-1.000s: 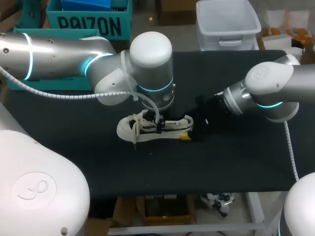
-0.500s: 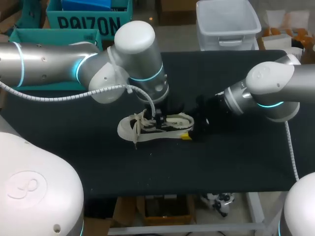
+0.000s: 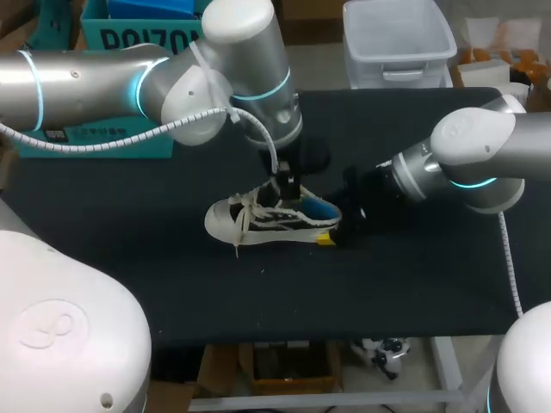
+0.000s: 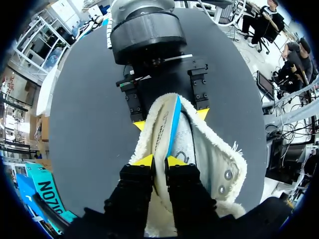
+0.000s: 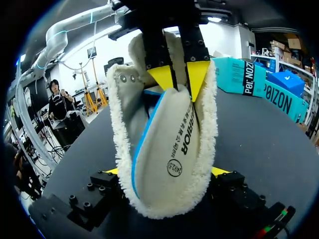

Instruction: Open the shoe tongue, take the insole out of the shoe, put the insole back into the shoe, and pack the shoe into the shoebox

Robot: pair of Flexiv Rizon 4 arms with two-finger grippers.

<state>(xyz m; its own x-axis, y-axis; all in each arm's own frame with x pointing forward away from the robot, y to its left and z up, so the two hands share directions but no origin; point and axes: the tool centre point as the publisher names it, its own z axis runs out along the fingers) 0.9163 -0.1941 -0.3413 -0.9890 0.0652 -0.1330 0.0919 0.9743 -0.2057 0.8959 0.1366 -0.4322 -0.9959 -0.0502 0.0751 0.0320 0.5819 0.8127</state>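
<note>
A white sneaker (image 3: 250, 220) with a fleece lining stands upright mid-table, toe to the left. My left gripper (image 3: 288, 185) hangs over the shoe's opening, shut on the edge of the insole (image 4: 183, 142), which is white on top and blue underneath. The insole (image 5: 169, 144) stands partly raised out of the shoe, and its blue side (image 3: 321, 207) shows at the heel. My right gripper (image 3: 337, 231) sits at the heel with one yellow tip pressed on each side of the fleece collar (image 4: 219, 149). Its fingers (image 5: 222, 172) stand wide apart.
The black table top (image 3: 413, 284) is bare in front of and to the right of the shoe. Teal boxes (image 3: 129, 39) stand past the back left edge. My left arm (image 3: 103, 77) spans the back left of the table.
My left gripper has risen and drawn back from the shoe with the insole pinched, lifting it so the blue underside shows. The right arm and the shoe stay in place.
</note>
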